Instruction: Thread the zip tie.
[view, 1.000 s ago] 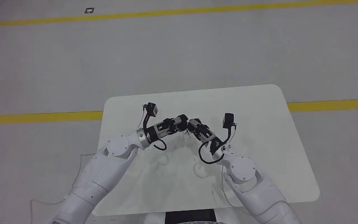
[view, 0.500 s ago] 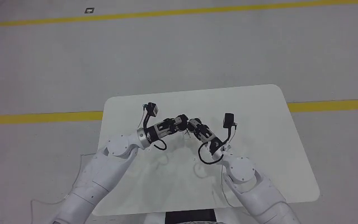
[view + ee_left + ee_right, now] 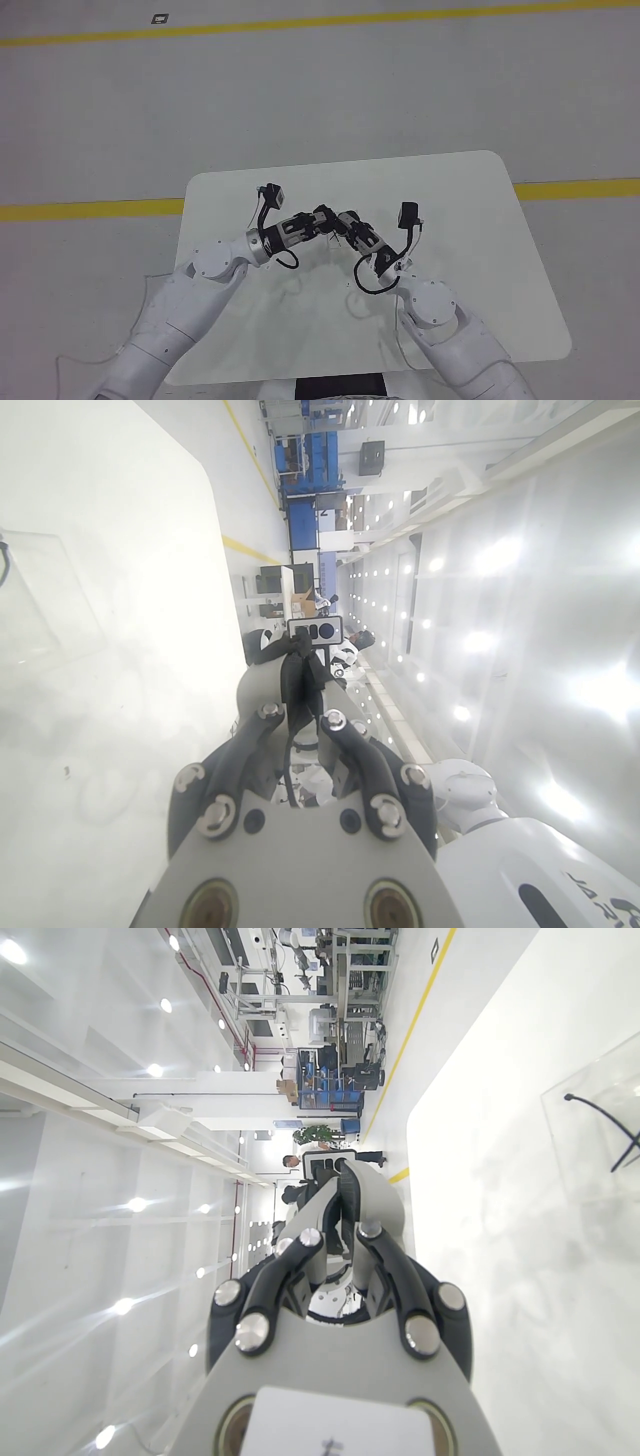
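Movement is slight: my black-fingered left pincer [image 3: 325, 216] and right pincer [image 3: 347, 221] are now pinched shut tip-to-tip at frame centre, contents untellable, threading seemingly unfinished.

The white table [image 3: 470, 200] has rounded corners. 1 clear sheet [image 3: 585, 1153] lies on it, carrying crossed black zip ties [image 3: 600, 1110].

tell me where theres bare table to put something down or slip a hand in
Widest bare patch: the right side of the table, between the right arm and the right edge. A bare strip also runs along the far edge. Crowded: the middle, where the left gripper and right gripper nearly meet, and the near side under the arms.
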{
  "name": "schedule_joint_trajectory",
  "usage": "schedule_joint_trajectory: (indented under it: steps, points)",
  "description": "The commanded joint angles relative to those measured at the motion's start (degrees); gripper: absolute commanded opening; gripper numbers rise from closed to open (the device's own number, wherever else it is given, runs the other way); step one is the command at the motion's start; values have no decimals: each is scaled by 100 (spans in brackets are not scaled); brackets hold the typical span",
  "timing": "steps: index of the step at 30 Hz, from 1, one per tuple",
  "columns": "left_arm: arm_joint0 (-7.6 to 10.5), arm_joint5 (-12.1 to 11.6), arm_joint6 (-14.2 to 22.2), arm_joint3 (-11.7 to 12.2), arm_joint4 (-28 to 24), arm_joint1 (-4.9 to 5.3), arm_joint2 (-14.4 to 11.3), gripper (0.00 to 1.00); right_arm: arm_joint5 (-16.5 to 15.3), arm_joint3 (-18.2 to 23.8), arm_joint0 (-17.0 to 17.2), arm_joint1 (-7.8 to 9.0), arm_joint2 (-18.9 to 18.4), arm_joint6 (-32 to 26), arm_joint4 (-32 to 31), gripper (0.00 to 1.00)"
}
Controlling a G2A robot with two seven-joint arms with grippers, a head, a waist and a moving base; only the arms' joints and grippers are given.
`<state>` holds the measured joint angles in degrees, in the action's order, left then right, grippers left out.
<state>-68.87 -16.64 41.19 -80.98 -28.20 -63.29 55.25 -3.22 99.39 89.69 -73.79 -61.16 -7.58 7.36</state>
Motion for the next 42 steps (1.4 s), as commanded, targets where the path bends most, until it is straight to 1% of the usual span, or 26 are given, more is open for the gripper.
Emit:
schedule_joint_trajectory:
  steps: [1,11,13,14,26,27,28,37,39,40,42]
  points:
    - [5,13,7,4,3,-2,-2,0,-2,0,-2,-5,-5,-15,37,0]
    - [-8,1,39,15,-8,6,49,0,18,-41,-17,-23,-75,-36,198,1]
    - [-20,-6,42,7,-13,12,76,0,39,-62,-20,-28,-96,-17,246,63]
    - [-33,-13,45,-1,-16,17,96,0,53,-74,-22,-31,-113,4,278,100]
    - [-209,-29,87,-108,22,91,341,0,59,-149,83,-28,-401,119,526,100]
    - [-213,-68,141,-206,-6,90,337,0,59,-149,83,-28,-401,119,526,100]
    - [-213,-77,159,-242,-18,89,331,0,59,-149,83,-28,-401,119,526,100]
    - [-213,-77,159,-242,-18,89,331,0,59,-149,83,-28,-401,119,526,100]
    - [-223,-24,7,-192,42,88,341,0,59,-149,83,-28,-401,119,526,100]
    - [-227,-20,-11,-154,-7,88,363,0,59,-149,83,-28,-401,119,526,100]
    - [-246,-127,129,9,-212,104,466,0,59,-149,83,-28,-401,119,526,100]
